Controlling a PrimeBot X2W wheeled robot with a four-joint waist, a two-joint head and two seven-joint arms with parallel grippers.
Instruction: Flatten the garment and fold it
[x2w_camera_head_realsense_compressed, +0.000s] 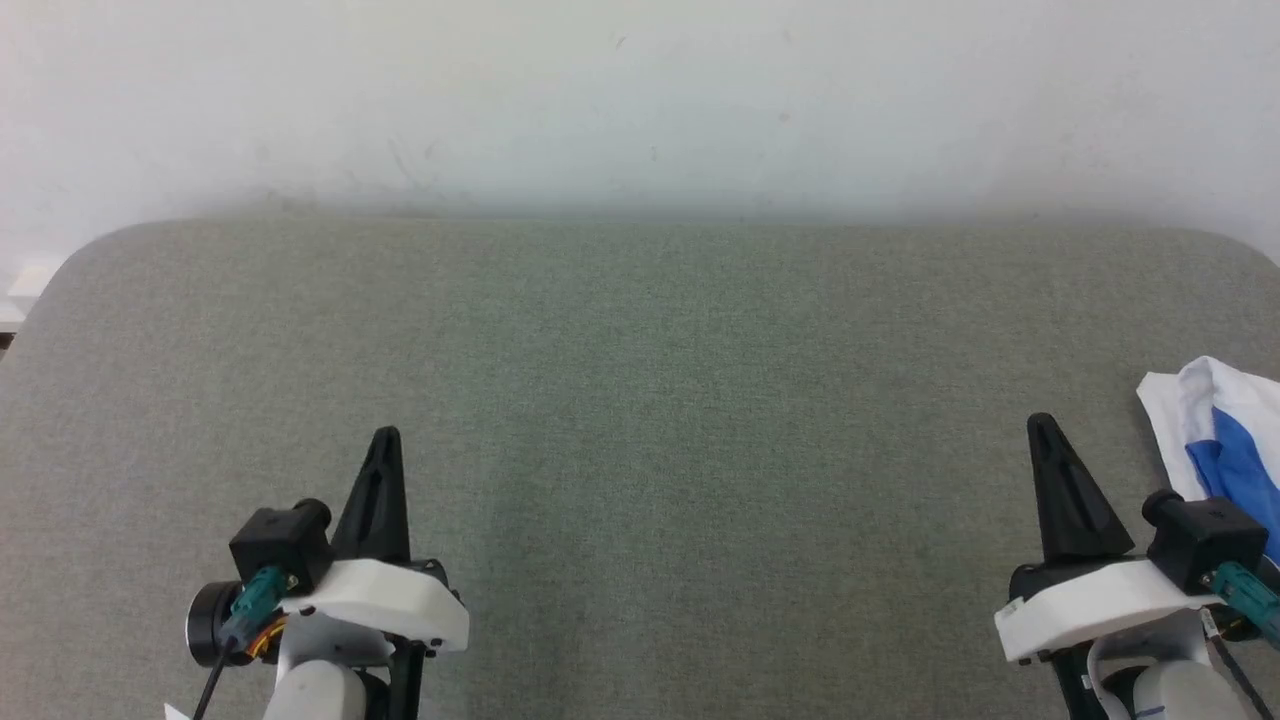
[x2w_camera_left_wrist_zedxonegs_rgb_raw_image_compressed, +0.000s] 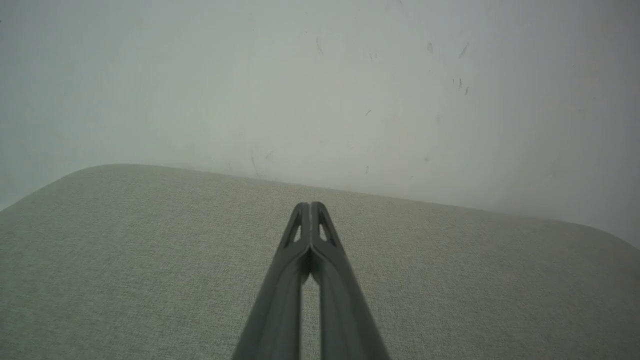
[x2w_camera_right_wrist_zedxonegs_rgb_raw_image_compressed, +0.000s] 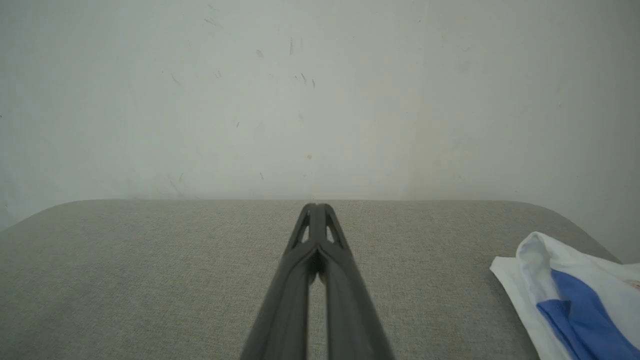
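In the head view, the left gripper (x2w_camera_head_realsense_compressed: 384, 445), two long dark fingers on a white wrist housing, sits at the lower left. Its fingers point up the picture, away from the robot, over a grey-green woven padded surface (x2w_camera_head_realsense_compressed: 640, 420) with rounded far corners. Seen side-on, the fingers overlap into one black wedge, so this view does not show their gap. The right gripper (x2w_camera_head_realsense_compressed: 1046, 435) mirrors it at the lower right, level with the left one and well apart from it. The garment (x2w_camera_head_realsense_compressed: 1215, 400), a soft white jersey shirt with a bright blue part showing, lies crumpled on the surface at the picture's right edge. It is just beside the right gripper on its outer side. A scuffed white wall (x2w_camera_head_realsense_compressed: 640, 100) rises behind the surface. In the left wrist view, the left gripper (x2w_camera_left_wrist_zedxonegs_rgb_raw_image_compressed: 310, 206) points low across the surface toward the wall. Its fingertips are pressed together, with a thin slit lower down and nothing between them. In the right wrist view, the right gripper (x2w_camera_right_wrist_zedxonegs_rgb_raw_image_compressed: 316, 206) is posed the same way, tips meeting and holding nothing. The garment (x2w_camera_right_wrist_zedxonegs_rgb_raw_image_compressed: 565, 285) lies at the lower right, white cloth folded around blue, apart from the fingers. A small reddish mark on the white cloth at the right edge is too blurred to read.
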